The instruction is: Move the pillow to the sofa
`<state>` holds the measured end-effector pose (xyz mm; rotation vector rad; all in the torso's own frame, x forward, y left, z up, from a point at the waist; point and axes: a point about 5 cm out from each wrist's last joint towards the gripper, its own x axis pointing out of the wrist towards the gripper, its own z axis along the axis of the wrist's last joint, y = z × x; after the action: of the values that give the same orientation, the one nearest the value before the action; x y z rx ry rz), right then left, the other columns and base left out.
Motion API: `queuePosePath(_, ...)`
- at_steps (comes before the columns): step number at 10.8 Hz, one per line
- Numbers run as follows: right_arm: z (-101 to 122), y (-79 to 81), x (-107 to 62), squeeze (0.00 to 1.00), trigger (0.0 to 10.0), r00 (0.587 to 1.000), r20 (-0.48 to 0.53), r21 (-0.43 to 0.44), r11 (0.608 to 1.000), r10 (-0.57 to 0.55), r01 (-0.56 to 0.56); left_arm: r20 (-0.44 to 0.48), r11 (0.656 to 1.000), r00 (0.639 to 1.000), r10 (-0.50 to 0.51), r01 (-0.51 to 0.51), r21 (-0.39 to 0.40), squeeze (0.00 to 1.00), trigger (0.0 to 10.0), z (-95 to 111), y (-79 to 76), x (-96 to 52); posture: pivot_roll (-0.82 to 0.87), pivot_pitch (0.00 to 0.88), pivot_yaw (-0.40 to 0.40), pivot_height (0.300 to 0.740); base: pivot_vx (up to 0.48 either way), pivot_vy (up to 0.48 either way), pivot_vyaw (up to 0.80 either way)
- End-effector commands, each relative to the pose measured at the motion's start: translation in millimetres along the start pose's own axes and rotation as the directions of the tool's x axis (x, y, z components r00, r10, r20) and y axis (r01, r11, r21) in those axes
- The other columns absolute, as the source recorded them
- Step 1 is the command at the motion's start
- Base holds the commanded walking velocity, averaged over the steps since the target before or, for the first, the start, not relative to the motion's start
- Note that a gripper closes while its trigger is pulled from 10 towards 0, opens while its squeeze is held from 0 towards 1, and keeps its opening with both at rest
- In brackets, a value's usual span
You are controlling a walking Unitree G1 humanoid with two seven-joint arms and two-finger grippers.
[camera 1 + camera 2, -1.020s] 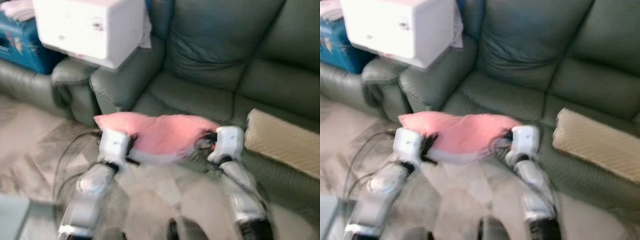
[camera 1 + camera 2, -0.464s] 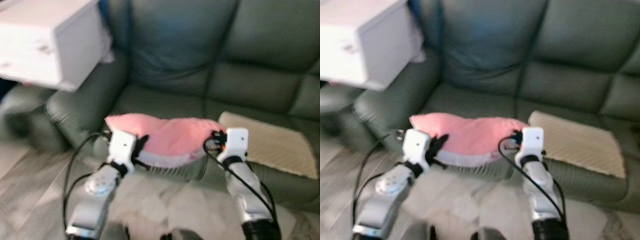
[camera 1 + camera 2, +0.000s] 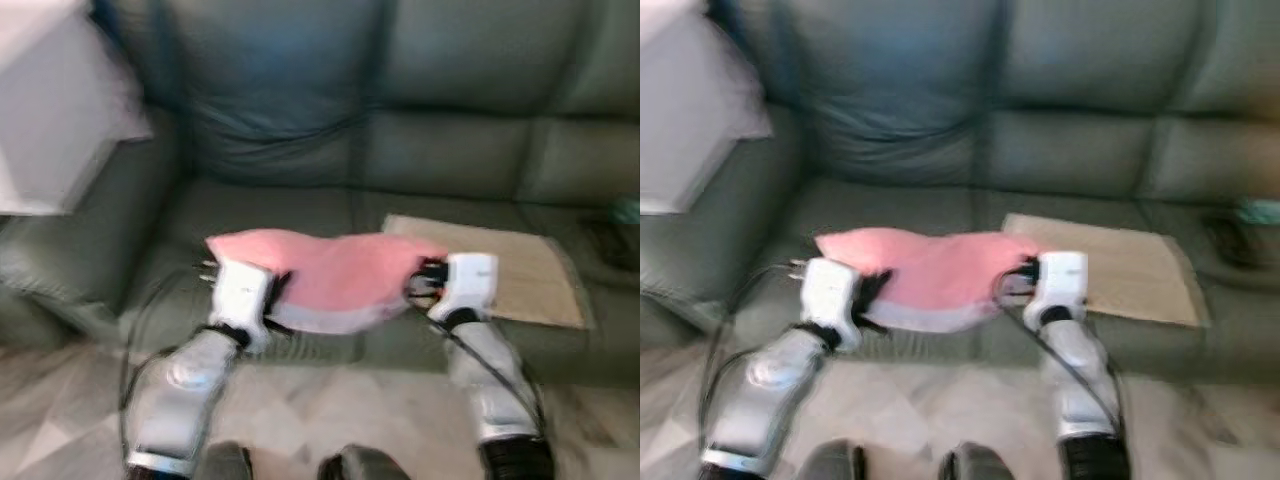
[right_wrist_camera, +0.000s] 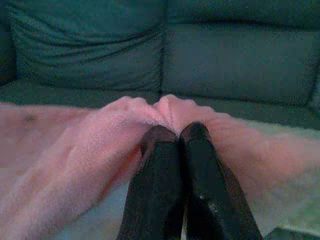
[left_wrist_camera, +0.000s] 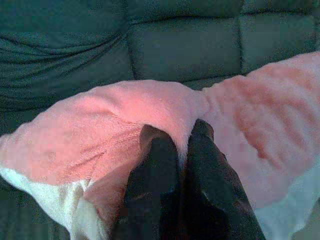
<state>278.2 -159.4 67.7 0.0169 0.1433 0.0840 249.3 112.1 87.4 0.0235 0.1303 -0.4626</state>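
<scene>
2 claws, left claw and right claw, each pinch the pink pillow, stretching it level above the sofa seat for lowering.

A soft pink fleece pillow with a white underside hangs stretched and sagging between the left gripper and the right gripper, each pinching one end, over the front edge of the grey-green leather sofa seat.

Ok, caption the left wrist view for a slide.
Left gripper pinching the pink pillow before the sofa.
</scene>
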Motion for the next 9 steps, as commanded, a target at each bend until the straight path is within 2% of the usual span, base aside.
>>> queuePosePath(1,-0.9,2.3,-1.0,0.0,10.0,1.0,-0.004,-0.004,1.0,0.008,-0.008,0.01,1.0,1.0,-0.008,0.008,-0.001,0.0,10.0,0.5,-1.2,-1.1,0.01,0.1,-0.068,0.74,0.0,0.476,-0.53)
queuePosePath(8,-5.1,0.3,-6.2,0.0,10.0,1.0,-0.014,-0.009,1.0,0.001,-0.001,-0.007,0.999,1.0,0.022,-0.022,0.029,0.0,10.0,-7.6,2.5,-3.0,0.01,0.097,-0.067,0.74,0.0,0.479,-0.53)
queuePosePath(9,-5.3,0.4,-6.5,0.0,10.0,1.0,-0.015,-0.008,1.0,0.0,0.0,0.004,0.998,0.999,0.041,-0.041,0.037,0.0,10.0,-6.2,3.5,-3.0,0.01,0.098,-0.067,0.74,0.0,0.0,-0.52)
